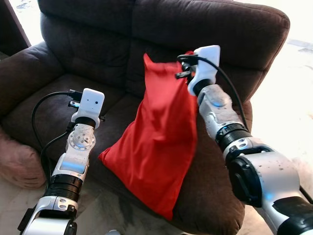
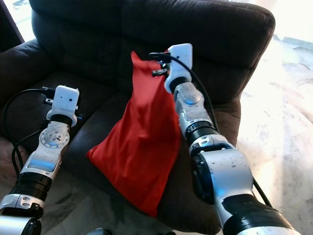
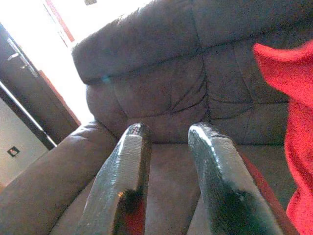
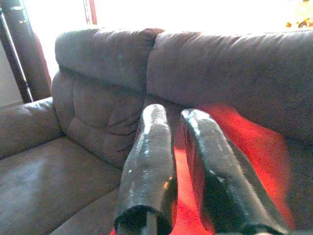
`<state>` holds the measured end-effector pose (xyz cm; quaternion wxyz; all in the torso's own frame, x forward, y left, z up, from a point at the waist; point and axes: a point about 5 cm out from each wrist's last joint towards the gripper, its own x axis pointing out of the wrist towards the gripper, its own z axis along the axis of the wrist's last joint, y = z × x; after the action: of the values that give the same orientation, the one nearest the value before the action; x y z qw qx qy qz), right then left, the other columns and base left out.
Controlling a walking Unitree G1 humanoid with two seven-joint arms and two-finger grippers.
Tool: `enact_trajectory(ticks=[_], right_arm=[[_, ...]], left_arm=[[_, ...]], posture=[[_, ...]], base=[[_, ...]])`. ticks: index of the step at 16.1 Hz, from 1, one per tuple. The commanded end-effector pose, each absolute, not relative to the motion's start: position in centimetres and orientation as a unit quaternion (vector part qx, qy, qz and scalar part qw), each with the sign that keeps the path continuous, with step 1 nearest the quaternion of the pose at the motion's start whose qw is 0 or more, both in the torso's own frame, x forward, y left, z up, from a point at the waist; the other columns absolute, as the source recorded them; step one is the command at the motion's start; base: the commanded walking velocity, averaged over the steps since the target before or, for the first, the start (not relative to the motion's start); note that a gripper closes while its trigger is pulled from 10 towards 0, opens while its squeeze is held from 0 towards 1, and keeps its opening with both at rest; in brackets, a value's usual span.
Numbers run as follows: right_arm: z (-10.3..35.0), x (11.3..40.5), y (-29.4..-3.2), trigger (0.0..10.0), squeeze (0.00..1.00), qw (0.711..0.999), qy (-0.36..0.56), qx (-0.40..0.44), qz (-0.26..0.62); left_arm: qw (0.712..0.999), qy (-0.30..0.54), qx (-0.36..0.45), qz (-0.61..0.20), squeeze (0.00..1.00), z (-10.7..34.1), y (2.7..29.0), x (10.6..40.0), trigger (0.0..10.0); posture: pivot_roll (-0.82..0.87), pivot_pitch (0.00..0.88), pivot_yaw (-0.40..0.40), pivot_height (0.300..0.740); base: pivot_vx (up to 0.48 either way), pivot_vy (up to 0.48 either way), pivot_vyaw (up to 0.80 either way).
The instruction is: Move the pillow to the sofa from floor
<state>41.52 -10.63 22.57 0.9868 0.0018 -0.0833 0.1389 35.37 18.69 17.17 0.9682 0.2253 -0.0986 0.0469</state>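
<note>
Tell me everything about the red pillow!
The red pillow is plain, shiny-looking cloth, limp and wrinkled. It hangs upright over the brown sofa seat, its top corner pinched by the right gripper. Its bottom corner droops past the seat's front edge. The left gripper hovers open beside it, not touching.

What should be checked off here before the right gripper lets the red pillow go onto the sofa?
1. Right gripper has the red pillow: ok, its fingers are nearly closed with red fabric between them at the pillow's top edge.
2. Pillow is off the floor: ok, it hangs over the sofa seat.
3. Pillow is fully supported by the seat: not ok, its lower corner reaches past the seat's front edge.
4. Left gripper is out of the way: ok, fingers open and holding nothing, beside the pillow over the seat.
5. Landing spot on the seat cushion is free: ok, bare brown cushion behind the pillow.
6. Firmness of the grip: cannot tell.
</note>
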Motion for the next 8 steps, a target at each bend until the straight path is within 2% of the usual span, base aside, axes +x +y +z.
enact_trajectory(ticks=[1, 3, 4, 5, 8], right_arm=[[22.7, 41.5, -11.0, 10.0, 1.0, 0.987, -0.091, 0.002, 0.136], [22.5, 41.5, -11.2, 10.0, 1.0, 0.987, -0.089, -0.003, 0.132], [22.5, 41.5, -11.2, 10.0, 0.76, 0.988, -0.09, -0.005, 0.129], [22.5, 41.5, -11.3, 10.0, 0.0, 0.988, -0.092, -0.008, 0.126], [21.1, 41.2, -13.2, 10.0, 0.0, 0.993, -0.088, -0.031, 0.077]], left_arm=[[0.966, -0.104, 0.232, 0.049, 0.0, 17.4, 18.7, 35.2, 10.0], [0.966, -0.104, 0.232, 0.047, 0.0, 17.4, 18.6, 35.2, 10.0], [0.966, -0.104, 0.232, 0.046, 0.0, 17.4, 18.5, 35.2, 10.0], [0.966, -0.104, 0.232, 0.045, 0.0, 17.4, 18.5, 35.2, 10.0], [0.968, -0.098, 0.228, 0.027, 0.0, 17.0, 17.9, 35.1, 10.0]], posture=[[0.09, 0.062, -0.069, 0.74], [0.09, 0.061, -0.068, 0.74], [0.09, 0.061, -0.067, 0.74], [0.09, 0.061, -0.067, 0.74], [0.08, 0.063, -0.065, 0.74]], base=[[0.0, 0.0, 0.0], [0.0, 0.0, 0.0], [0.0, 0.0, 0.0], [0.0, 0.0, 0.0], [0.0, 0.0, 0.0]])
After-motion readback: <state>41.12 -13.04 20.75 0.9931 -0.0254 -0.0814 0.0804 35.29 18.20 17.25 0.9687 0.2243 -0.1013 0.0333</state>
